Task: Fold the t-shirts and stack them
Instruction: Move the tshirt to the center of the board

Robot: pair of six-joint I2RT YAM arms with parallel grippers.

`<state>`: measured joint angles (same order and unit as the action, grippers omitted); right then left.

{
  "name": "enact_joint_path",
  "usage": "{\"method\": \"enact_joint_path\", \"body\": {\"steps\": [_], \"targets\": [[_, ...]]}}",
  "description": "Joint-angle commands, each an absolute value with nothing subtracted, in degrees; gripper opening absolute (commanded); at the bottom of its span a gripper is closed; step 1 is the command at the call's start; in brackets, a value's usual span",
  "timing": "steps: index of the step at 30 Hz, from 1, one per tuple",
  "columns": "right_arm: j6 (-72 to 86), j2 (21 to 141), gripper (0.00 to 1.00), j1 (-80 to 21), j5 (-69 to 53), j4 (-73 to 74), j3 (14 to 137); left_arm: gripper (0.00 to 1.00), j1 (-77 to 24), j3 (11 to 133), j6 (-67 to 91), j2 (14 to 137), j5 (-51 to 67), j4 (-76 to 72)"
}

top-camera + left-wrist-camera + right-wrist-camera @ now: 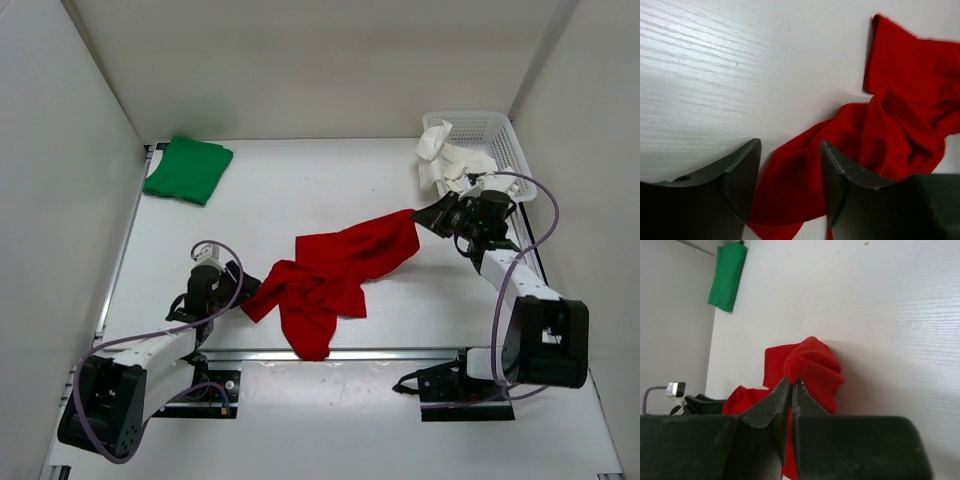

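Red t-shirt [330, 275] lies crumpled mid-frame on the white surface [300, 190], its right corner pinched by the right fingers [771, 407]; the left fingers [737, 177] stand spread over its lower-left end. Green t-shirt [188, 168] sits folded upper left, white t-shirt [452, 160] draped on the basket [500, 135] upper right.

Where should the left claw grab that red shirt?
The bunched left tip of the red t-shirt, the strip lying between the open jaws of the left gripper. Come from the left, straddling it: the right gripper holds the opposite end.
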<state>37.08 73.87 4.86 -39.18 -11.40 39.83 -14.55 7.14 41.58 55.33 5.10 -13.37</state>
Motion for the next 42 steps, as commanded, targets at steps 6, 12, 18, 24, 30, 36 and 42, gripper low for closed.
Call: {"method": "enact_joint_path", "body": {"steps": [6, 12, 18, 24, 30, 36, 42], "targets": [[35.1, 81.6, 0.0, -1.7, -32.4, -13.2, 48.3, 0.18, -21.7, 11.0, 45.4, 65.1, 12.5, -18.2], [35.3, 84.5, 0.0, -2.0, -32.1, -12.9, 55.5, 0.0, -20.7, 23.2, 42.4, 67.2, 11.7, -12.6], [34.7, 88.4, 0.0, -1.6, -33.3, -10.5, 63.3, 0.0, -10.6, 40.1, 40.3, 67.1, 15.5, -3.4], [34.7, 88.6, 0.0, -0.1, -30.9, -7.0, 61.1, 0.0, -13.3, 47.1, 34.1, 65.1, 7.8, 7.8], [35.1, 91.6, 0.0, 2.0, -27.8, -6.7, 60.3, 0.03, -13.0, 34.2, 34.9, 60.2, 3.5, 7.0], [34.5, 99.7, 0.05, 2.3, -25.9, -1.4, 72.2, 0.16, -3.4, 23.6, 38.4, 55.0, 3.1, 1.4], [29.5, 90.7, 0.47, -3.0, -18.2, 2.0, 69.3, 0.55, -1.5, 27.2, 37.9, 57.9, 5.2, 2.9]]}}
